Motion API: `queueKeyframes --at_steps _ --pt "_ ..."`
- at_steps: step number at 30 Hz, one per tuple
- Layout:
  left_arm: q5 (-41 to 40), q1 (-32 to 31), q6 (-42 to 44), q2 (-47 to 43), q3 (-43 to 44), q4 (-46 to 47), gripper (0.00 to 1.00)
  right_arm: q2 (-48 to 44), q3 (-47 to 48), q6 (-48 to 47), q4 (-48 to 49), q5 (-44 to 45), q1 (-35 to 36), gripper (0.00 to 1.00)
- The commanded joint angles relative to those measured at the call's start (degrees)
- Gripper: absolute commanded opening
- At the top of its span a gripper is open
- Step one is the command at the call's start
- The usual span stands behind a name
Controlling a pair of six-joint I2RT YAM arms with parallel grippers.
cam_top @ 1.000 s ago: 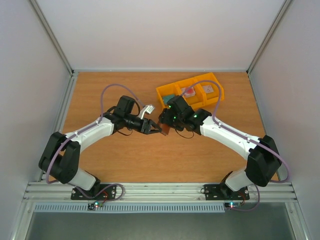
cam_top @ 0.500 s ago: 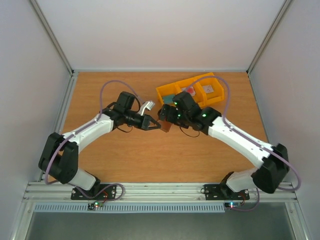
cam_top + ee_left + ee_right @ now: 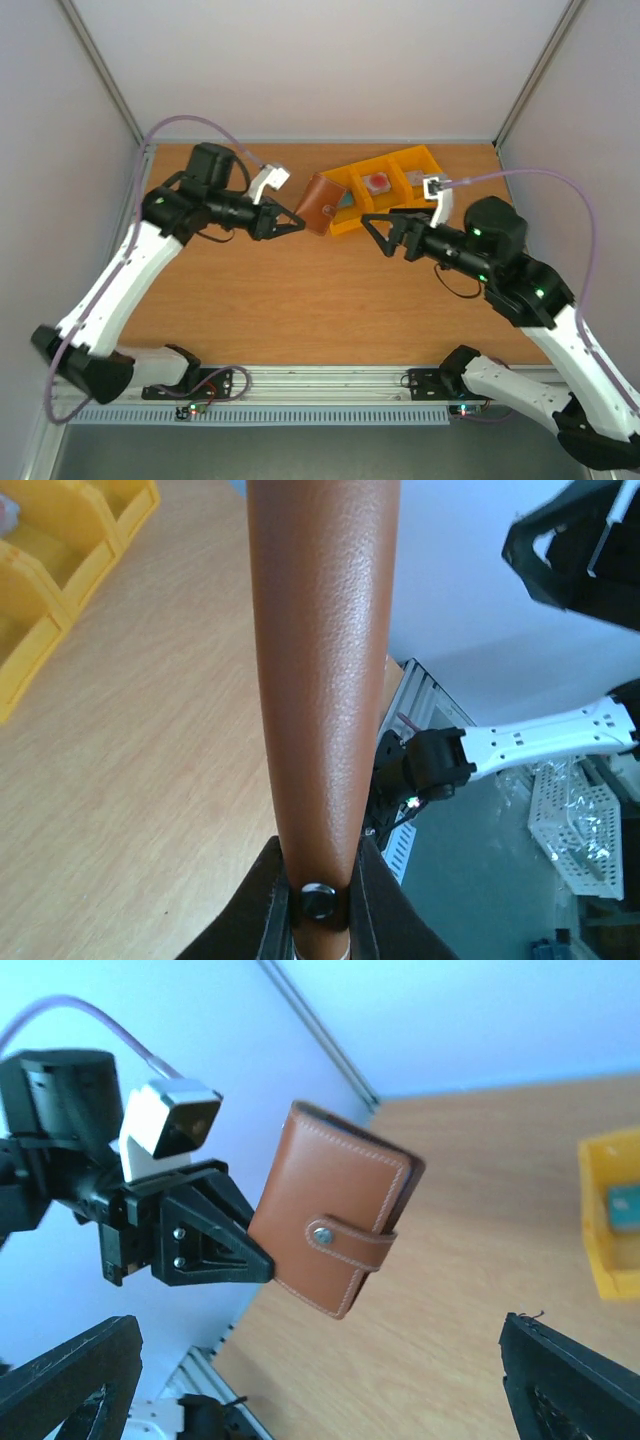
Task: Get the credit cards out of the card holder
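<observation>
Brown leather card holder (image 3: 318, 205) is up in the air above the bench (image 3: 250, 290), clamped at one edge in the left pincer (image 3: 297, 222). Holder is folded shut, with the snap tab (image 3: 355, 1240) fastened across its front, clearest in the right wrist view. In the left wrist view the holder runs straight up the middle of the picture. Black fingers (image 3: 262, 920) press on both sides of it at the snap end.

From the top camera the holder hangs just beside the left end of the yellow bin (image 3: 398, 204); cannot tell if they touch. Right pincer (image 3: 375, 235) has its jaws wide apart and grips nothing. It faces the holder from the right with a clear gap between them. In its own wrist view its fingers (image 3: 70, 1380) sit at the bottom corners, with the holder farther off between them.

Bin sits on the bench toward the far right and has three compartments. Middle one holds a pale card (image 3: 378, 183) with a red round spot. Left one holds a teal item (image 3: 343, 200). Right one holds a small greyish thing, too small to tell what.
</observation>
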Motion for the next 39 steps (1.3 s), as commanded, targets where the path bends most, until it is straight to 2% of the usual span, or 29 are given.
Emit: queueKeyframes --at_steps 1,5,8,10,13,16,19,23,26,28,31,37,39 --pt "-3.3 0.1 5.1 -10.9 1.3 -11.3 0.00 -5.8 0.9 -4.9 4.7 -5.9 0.0 0.99" --pt "-3.6 0.1 3.5 -26.4 -10.2 1.8 0.00 -7.0 1.2 -7.7 6.5 -10.8 0.1 0.99" --pt "-2.3 0.0 -2.4 -32.4 -18.3 14.0 0.00 -5.4 -0.4 -8.5 10.9 -15.9 0.2 0.98" --pt "-3.5 0.0 -6.6 -34.4 -22.0 19.7 0.00 -2.7 -0.5 -8.5 13.2 -19.3 0.2 0.99" --pt "-2.8 0.0 -7.3 -37.5 -26.5 28.2 0.00 2.6 1.5 -8.6 17.4 -27.4 0.3 0.99" --pt "-2.2 0.0 -6.6 -39.2 -28.1 34.2 0.00 7.0 1.9 -8.2 25.6 -31.3 1.5 0.98" --pt "0.2 0.0 -9.6 -40.0 -31.5 42.3 0.00 11.9 2.2 -8.0 33.8 -35.3 2.6 0.99" --pt "2.8 0.0 -15.7 -40.6 -36.4 55.4 0.00 16.6 5.5 -12.0 28.9 -34.4 3.0 0.98" --pt "3.0 0.0 -17.8 -41.0 -39.1 59.4 0.00 18.3 5.8 -12.3 30.1 -38.0 3.1 0.98" --pt "2.9 0.0 -18.7 -41.0 -40.2 60.4 0.00 18.8 6.2 -13.0 30.5 -40.3 3.8 0.94" --pt "2.7 0.0 -21.9 -40.6 -41.3 63.3 0.00 18.8 6.5 -14.9 29.3 -40.9 4.4 0.78" --pt "1.7 0.0 -23.6 -40.1 -42.3 62.9 0.00 19.7 6.1 -14.4 31.5 -43.5 4.7 0.20" --pt "2.9 0.0 -23.0 -40.3 -42.8 62.4 0.00 19.7 6.3 -14.2 31.9 -43.3 4.7 0.06"
